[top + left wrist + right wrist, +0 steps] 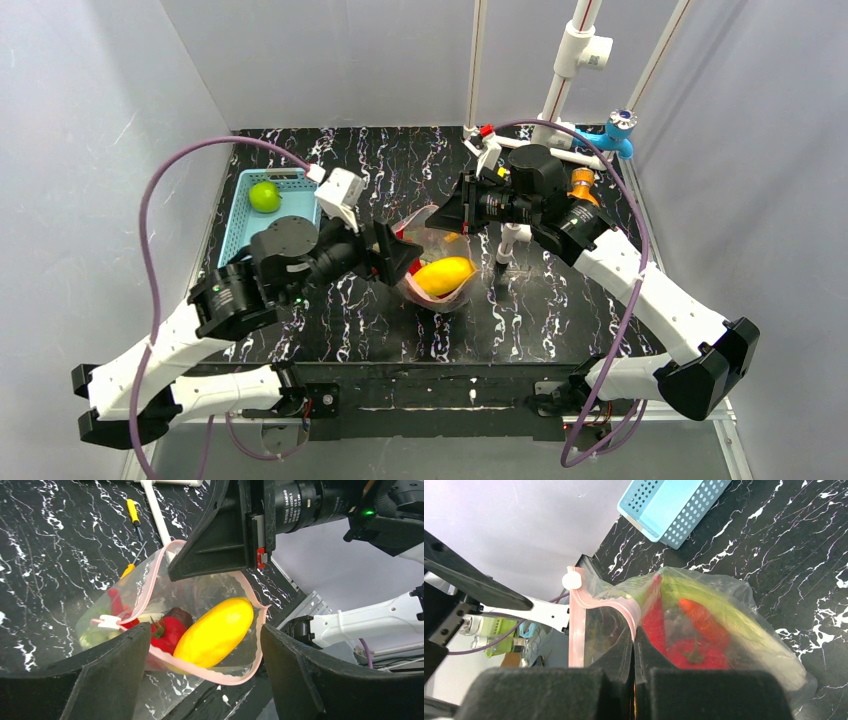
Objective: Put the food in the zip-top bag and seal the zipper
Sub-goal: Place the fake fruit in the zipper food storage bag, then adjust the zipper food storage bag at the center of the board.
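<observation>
Currently mid-loading, with left gripper [205, 632] spread above yellow oval fruit [443, 275] lodged in mouth of clear crinkly zip-top bag [744, 630], right gripper [634, 645] pinching its pink zipper strip [576, 625]; next, likely closing left gripper on bag's rim.

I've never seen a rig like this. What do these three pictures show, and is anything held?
Two white-and-black robot arms are bolted to a black marbled table. The overhead picture looks down from behind them; the other two come from cameras on each wrist. The right end effector is shut, pinching the pink-edged mouth of a clear crinkly plastic zip-top bag. The left end effector is open and holds nothing. A yellow oval toy fruit and red toy pepper lie in the bag. A round green toy fruit sits in a light blue slotted plastic basket.
</observation>
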